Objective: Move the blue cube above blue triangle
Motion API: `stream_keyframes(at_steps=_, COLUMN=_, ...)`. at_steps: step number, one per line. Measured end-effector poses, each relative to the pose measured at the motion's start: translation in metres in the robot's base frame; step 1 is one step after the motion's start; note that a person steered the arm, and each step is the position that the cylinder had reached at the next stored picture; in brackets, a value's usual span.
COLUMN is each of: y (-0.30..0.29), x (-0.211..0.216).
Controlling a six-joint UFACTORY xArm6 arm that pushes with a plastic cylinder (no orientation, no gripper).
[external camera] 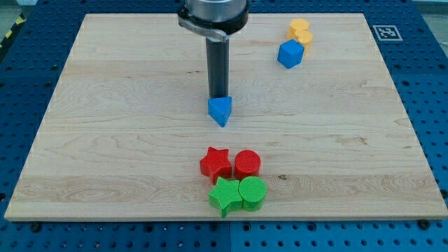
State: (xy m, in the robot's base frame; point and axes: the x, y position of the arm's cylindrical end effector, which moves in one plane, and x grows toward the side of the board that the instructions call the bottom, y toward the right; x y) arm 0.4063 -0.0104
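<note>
The blue cube (290, 54) sits near the view's top right of the wooden board (105, 140). It touches a pair of yellow blocks (301, 33) just above it. The blue triangle (220, 110) lies near the board's middle. My tip (219, 96) stands right at the triangle's upper edge, touching or nearly touching it. The cube is well to the upper right of my tip.
A red star (215, 164) and a red cylinder (247, 164) sit side by side near the view's bottom. A green star (224, 196) and a green cylinder (253, 193) sit right below them. A fiducial marker (384, 32) is at the board's top right corner.
</note>
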Motion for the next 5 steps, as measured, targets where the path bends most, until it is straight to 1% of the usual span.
stream_keyframes(at_steps=1, y=0.037, x=-0.015)
stream_keyframes(at_steps=2, y=0.095, x=-0.014)
stream_keyframes(at_steps=4, y=0.177, x=-0.014)
stream_keyframes(at_steps=5, y=0.198, x=-0.042)
